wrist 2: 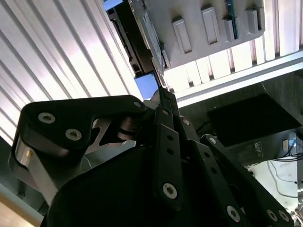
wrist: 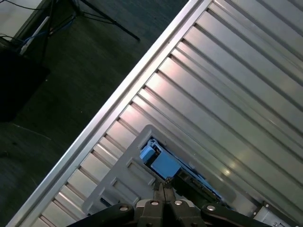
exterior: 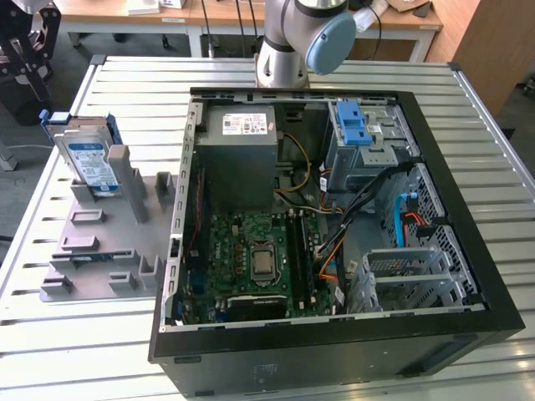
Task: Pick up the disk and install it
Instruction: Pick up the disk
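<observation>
The disk [exterior: 88, 159] stands on edge in a slot of the grey fixture [exterior: 100, 242] at the exterior view's left, its white-and-blue label facing out and a blue carrier frame round it. My gripper [exterior: 38, 92] hangs just beyond the disk's far top corner, its black fingers pressed together and holding nothing. In both wrist views the shut fingertips [wrist: 165, 183] [wrist 2: 162, 92] sit close to the blue frame [wrist: 163, 163] [wrist 2: 147, 84] of the disk without gripping it.
The open computer case [exterior: 493, 292] lies on the ribbed metal table, with a blue ridged latch [exterior: 353, 125] over the drive bay and a metal cage [exterior: 410, 276] near its front. The table edge [wrist: 109, 123] runs close beside the fixture, dark floor beyond.
</observation>
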You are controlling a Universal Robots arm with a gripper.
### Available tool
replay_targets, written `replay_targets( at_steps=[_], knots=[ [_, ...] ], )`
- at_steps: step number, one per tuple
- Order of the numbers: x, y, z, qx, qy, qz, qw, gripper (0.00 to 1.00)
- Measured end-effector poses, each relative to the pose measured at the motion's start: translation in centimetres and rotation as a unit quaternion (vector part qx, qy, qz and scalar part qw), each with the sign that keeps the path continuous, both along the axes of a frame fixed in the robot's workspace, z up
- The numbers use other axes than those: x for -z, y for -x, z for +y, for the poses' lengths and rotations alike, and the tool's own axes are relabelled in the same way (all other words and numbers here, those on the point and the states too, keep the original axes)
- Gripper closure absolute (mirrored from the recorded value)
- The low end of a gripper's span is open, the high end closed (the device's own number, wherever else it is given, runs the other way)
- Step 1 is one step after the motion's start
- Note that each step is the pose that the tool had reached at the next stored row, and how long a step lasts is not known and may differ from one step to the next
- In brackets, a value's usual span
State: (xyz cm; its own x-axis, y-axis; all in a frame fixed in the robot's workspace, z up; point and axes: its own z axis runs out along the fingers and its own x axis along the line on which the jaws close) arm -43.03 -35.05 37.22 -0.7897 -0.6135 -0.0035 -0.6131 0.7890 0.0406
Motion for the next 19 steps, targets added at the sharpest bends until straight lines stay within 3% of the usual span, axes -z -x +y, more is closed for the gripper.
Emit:
replay_targets(
  at_steps=[11, 19],
  knots=[
    [0.0, 0.0, 0.0, -0.034, 0.0, 0.0, 0.9994, 0.9],
    [0.0, 0.0, 0.0, -0.062, 0.0, -0.0003, 0.9981, 0.9]
  ],
)
